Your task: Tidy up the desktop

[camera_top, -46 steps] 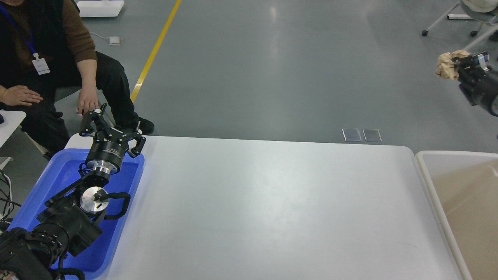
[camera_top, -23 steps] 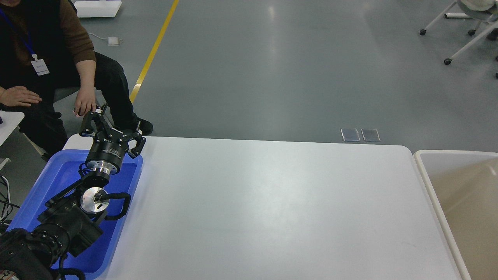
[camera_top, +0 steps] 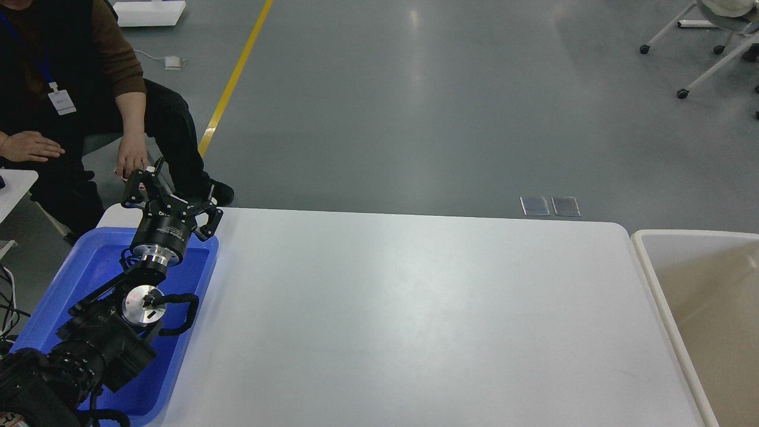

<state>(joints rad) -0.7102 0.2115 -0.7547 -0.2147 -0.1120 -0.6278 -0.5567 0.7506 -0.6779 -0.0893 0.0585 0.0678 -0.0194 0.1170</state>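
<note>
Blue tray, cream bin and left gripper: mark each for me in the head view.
blue tray [camera_top: 89, 267]: head view, on its bare floor near the far left corner.
cream bin [camera_top: 643, 252]: head view, on its near-left rim.
left gripper [camera_top: 172, 198]: head view, midway between its spread fingertips.

Head camera looks down across the desktop [camera_top: 415, 314]

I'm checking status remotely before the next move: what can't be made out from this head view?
- Right gripper: out of the head view entirely, so its state and any load are unknown.
- Bin: cut off by the right and bottom edges; most of its inside is unseen.
- Tray: much of its floor is hidden under the left arm.
- Left gripper: fingers spread, but the fingertips are dark against the person's trousers.
</note>
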